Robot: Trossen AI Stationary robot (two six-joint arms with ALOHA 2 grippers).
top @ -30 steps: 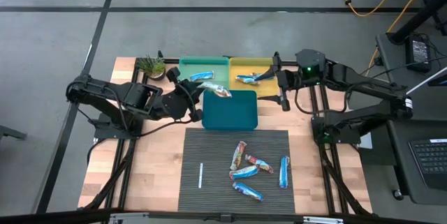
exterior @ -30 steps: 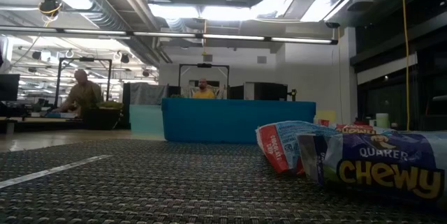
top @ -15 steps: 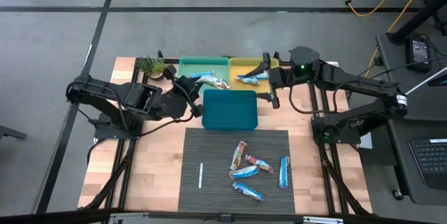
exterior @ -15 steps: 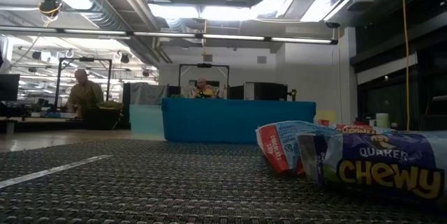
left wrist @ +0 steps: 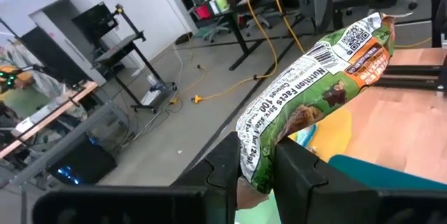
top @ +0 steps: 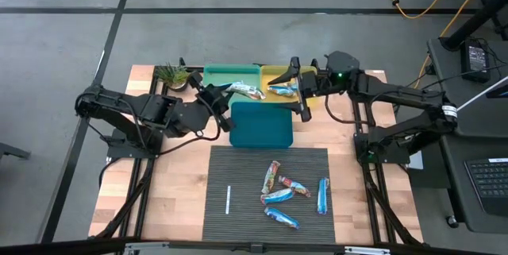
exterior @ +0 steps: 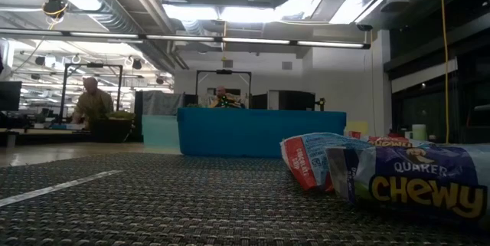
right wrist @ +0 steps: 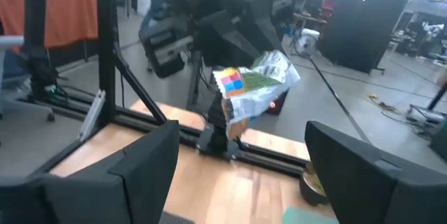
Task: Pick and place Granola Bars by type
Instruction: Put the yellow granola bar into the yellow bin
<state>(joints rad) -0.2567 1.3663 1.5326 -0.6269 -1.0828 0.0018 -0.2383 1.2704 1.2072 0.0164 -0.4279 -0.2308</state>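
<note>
My left gripper (top: pixel 221 94) is shut on a green and orange multicoloured granola bar (top: pixel 246 90) and hovers over the green tray (top: pixel 216 75). My right gripper (top: pixel 298 88) is open over the near edge of the yellow tray (top: pixel 274 72), facing the left gripper, its fingers (right wrist: pixel 150 161) spread wide. A blue bar (top: pixel 282 90) lies in the yellow tray. Several more bars (top: pixel 279 195), blue and multicoloured, lie flat on the dark mat (top: pixel 238 168); two of them fill the right foreground of the low view (exterior: pixel 406 177). My left gripper pinches the multicoloured bar by one end (left wrist: pixel 255 161) between its two fingers (left wrist: pixel 225 167). The bar is lifted clear and sticks out beyond the fingertips toward the table's right, roughly level, over the green tray.
A teal tray (top: pixel 260 124) sits just near of the green and yellow trays, between them and the mat. A thin white stick (top: pixel 228 199) lies on the mat's left part. A small plant (top: pixel 171 74) stands at the far left corner. People show in the room beyond (exterior: pixel 90 100).
My left gripper has lifted the multicoloured bar a little higher, near the teal tray's far edge by the green tray. My right gripper has moved left along the yellow tray toward the left gripper, staying open.
</note>
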